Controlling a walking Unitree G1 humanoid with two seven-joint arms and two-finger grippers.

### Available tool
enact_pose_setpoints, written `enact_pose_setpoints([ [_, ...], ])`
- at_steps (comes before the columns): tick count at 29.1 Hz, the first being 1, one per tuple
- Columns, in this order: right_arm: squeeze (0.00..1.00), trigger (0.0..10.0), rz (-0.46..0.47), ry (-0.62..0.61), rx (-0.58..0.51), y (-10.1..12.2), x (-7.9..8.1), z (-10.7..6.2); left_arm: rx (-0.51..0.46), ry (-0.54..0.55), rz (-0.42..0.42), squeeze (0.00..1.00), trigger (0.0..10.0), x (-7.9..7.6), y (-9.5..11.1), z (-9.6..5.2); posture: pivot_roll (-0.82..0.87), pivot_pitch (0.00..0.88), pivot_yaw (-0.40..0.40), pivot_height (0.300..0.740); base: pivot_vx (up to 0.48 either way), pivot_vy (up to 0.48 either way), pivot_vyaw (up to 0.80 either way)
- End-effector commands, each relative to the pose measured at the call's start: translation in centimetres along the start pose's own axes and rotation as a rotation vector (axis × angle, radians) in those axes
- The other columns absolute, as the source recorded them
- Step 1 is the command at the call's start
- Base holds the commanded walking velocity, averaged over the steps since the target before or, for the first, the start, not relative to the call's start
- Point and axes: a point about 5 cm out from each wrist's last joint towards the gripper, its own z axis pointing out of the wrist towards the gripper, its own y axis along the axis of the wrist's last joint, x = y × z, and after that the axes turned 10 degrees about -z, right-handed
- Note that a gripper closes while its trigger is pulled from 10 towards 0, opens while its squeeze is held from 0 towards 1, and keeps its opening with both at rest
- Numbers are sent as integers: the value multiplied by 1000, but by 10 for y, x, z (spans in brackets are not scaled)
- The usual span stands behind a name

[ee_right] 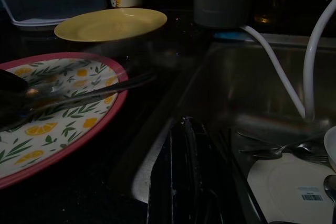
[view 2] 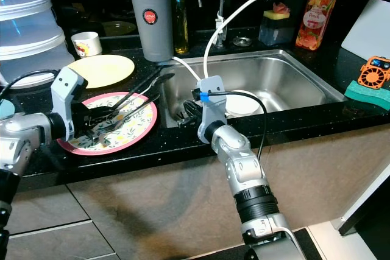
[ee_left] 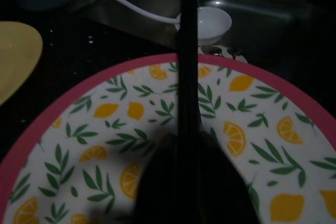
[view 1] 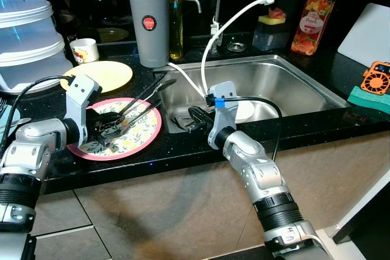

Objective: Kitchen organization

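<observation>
A pink-rimmed plate with a lemon print [view 1: 137, 135] lies on the black counter left of the sink [view 1: 292, 83]. My left gripper [view 1: 108, 127] hovers low over it, shut on a long dark utensil [view 1: 146, 94] whose handle reaches toward the sink; a second long utensil [view 1: 141, 114] lies beside it across the plate. In the left wrist view the dark handle [ee_left: 187, 51] runs out over the plate [ee_left: 94, 129]. My right gripper [view 1: 195, 117] is shut with nothing in it, at the sink's front left corner. A white plate [ee_right: 294, 182] and cutlery [ee_right: 273, 151] lie in the sink.
A yellow plate [view 1: 100, 74], a small cup [view 1: 84, 50], a grey jug [view 1: 149, 25] and stacked clear containers [view 1: 27, 28] stand behind the lemon plate. A white hose [view 1: 210, 47] hangs from the faucet into the sink. A soap bottle [view 1: 312, 22] and a green sponge [view 1: 368, 98] are at the right.
</observation>
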Motion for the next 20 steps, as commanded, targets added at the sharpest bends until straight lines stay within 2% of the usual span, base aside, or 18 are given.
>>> enact_pose_setpoints([
  [1, 0, 10000, 9, 5, 4, -1, 2, 1, 29, 3, 4, 996, 10000, 1, -2, -5, 50, 34, 37, 740, 0, 0, 0],
  [2, 0, 10000, 9, 5, 4, -1, 2, 1, 35, 7, 15, 933, 10000, 1, -2, -5, 50, 34, 37, 740, 0, 0, 0],
  [3, 0, 10000, 9, 5, 5, -1, 2, 1, 55, 14, 36, 0, 10000, 1, -4, -5, 50, 34, 38, 740, 0, 0, 0],
  [12, 0, 10000, 8, 4, 6, -1, 2, 1, 85, 6, 30, 0, 10000, 0, -8, -6, 48, 30, 38, 740, 0, 0, 0],
  [16, 0, 10000, 7, 6, 3, 0, 2, 1, -34, -58, 4, 0, 10000, -7, 8, -6, 47, 28, 37, 740, 0, 0, 0],
  [20, 0, 10000, 7, 7, 2, 0, 2, 1, -77, -127, 3, 0, 10000, -13, 15, -8, 47, 28, 37, 740, 0, 0, 0],
])
